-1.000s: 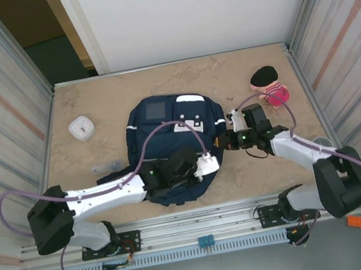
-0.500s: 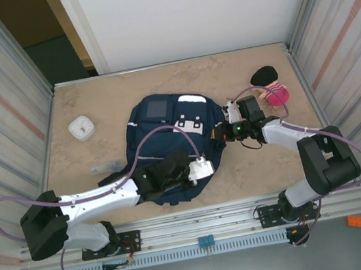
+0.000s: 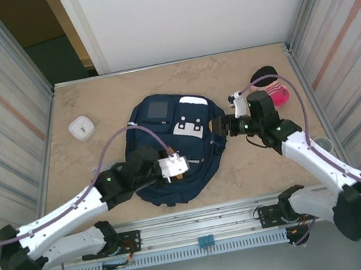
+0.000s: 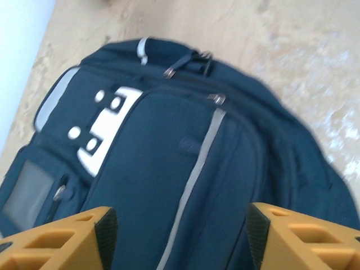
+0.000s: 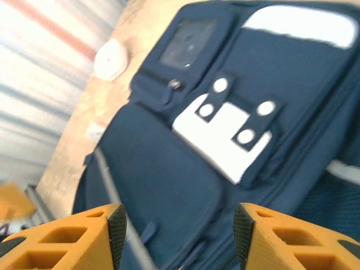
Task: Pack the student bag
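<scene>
The large navy-blue fabric student bag [image 3: 203,164] lies flat at the middle of the sandy stone-patterned worktop [image 3: 91,98]. Its long axis runs from the far edge toward the near edge, and its grey square patch [image 3: 155,109] is at the far end.

The left fingers [image 3: 174,166] hang over the near-left part of the bag. They are spread apart with nothing between them, and the bag stretches away ahead of them toward the far right. The right fingers [image 3: 223,126] sit over the bag's right edge, toward its far end. They are also parted and empty, with most of the bag lying to their left.

By position, the right arm looks the better placed for the right-hand seam and the left arm for steadying the body.

The left wrist view shows two metal zip pulls [image 4: 185,61] on the seam along the bag's right side, apparently closed. From overhead these are too small to make out. The right wrist view shows the white patch with round studs [image 5: 225,132] and a small round white object [image 5: 111,59] beyond the bag, toward the worktop's left edge.
</scene>
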Available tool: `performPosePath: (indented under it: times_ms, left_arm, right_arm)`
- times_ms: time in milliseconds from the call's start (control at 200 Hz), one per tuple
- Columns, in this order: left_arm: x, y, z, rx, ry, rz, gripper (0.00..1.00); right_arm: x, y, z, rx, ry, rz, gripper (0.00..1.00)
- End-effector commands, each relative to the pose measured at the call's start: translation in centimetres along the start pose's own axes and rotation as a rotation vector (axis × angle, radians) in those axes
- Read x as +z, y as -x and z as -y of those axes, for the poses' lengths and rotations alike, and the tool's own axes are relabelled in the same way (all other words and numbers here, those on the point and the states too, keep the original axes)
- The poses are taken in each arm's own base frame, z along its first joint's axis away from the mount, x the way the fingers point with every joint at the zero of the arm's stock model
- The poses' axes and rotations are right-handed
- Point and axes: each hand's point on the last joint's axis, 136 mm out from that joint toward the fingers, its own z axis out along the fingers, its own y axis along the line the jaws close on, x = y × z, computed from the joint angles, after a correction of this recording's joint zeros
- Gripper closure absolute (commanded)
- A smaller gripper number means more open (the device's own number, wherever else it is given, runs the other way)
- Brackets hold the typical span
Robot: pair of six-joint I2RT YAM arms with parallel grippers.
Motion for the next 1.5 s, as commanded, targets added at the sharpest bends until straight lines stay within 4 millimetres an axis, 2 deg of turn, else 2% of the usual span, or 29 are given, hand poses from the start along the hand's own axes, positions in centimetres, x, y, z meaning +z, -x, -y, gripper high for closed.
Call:
performPosePath:
  times_ms: [0, 175, 386, 486, 621, 732, 777, 812, 867, 962, 1022, 1273, 1403, 1493]
  left_arm:
    - [-0.2, -2.8, 2.6, 0.079, -0.114, -0.084, 0.34]
    - [1.3, -3.8, 3.2, 0.1, -0.122, -0.114, 0.3]
    - [3.1, -7.0, 2.3, 0.158, -0.068, -0.268, 0.27]
    - [3.9, -6.9, 1.5, 0.139, -0.033, -0.255, 0.27]
    - [5.2, -7.0, 0.6, 0.082, -0.005, -0.213, 0.31]
    - [6.0, -7.2, 0.0, 0.06, 0.017, -0.204, 0.37]
    - [6.2, -7.2, -0.1, 0.049, 0.026, -0.193, 0.42]
    - [6.2, -7.1, -0.3, 0.035, 0.03, -0.183, 0.5]
    - [6.1, -6.7, -0.2, -0.002, 0.015, -0.152, 0.69]
    - [5.5, -5.5, 0.2, -0.085, -0.027, -0.058, 0.9]
    - [4.9, -4.8, 0.3, -0.147, -0.044, 0.01, 1.0]
    - [2.3, -4.1, -0.7, -0.376, -0.017, 0.291, 1.0]
    - [2.0, -4.6, -1.5, -0.456, 0.005, 0.301, 1.0]
    - [2.1, -4.8, -1.8, -0.499, 0.016, 0.298, 1.0]
  right_arm:
    - [0.2, -4.2, 0.7, 0.021, -0.044, -0.084, 0.46]
    - [-0.1, -5.8, -0.4, 0.006, -0.008, -0.063, 0.46]
    - [-0.3, -6.7, -0.1, -0.006, -0.03, -0.065, 0.45]
    - [-0.4, -6.8, 0.0, -0.014, -0.031, -0.062, 0.44]
    - [-0.4, -6.9, 0.0, -0.015, -0.031, -0.063, 0.44]
    - [-0.8, -7.0, 0.0, -0.019, -0.03, -0.057, 0.44]
    - [-1.0, -6.9, -0.3, -0.026, -0.02, -0.051, 0.44]
    - [-1.2, -6.9, -0.6, -0.037, -0.011, -0.047, 0.44]
    - [-1.3, -6.9, -0.9, -0.055, 0.001, -0.046, 0.44]
    - [-1.5, -7.0, -1.4, -0.09, 0.018, -0.052, 0.43]
    - [-1.3, -7.0, -1.6, -0.117, 0.031, -0.056, 0.42]
    - [0.0, -5.6, -3.6, -0.154, 0.174, -0.035, 0.37]
    - [0.9, -4.7, -3.7, -0.148, 0.19, -0.048, 0.38]
    - [2.3, -4.8, -3.2, -0.132, 0.188, -0.084, 0.38]
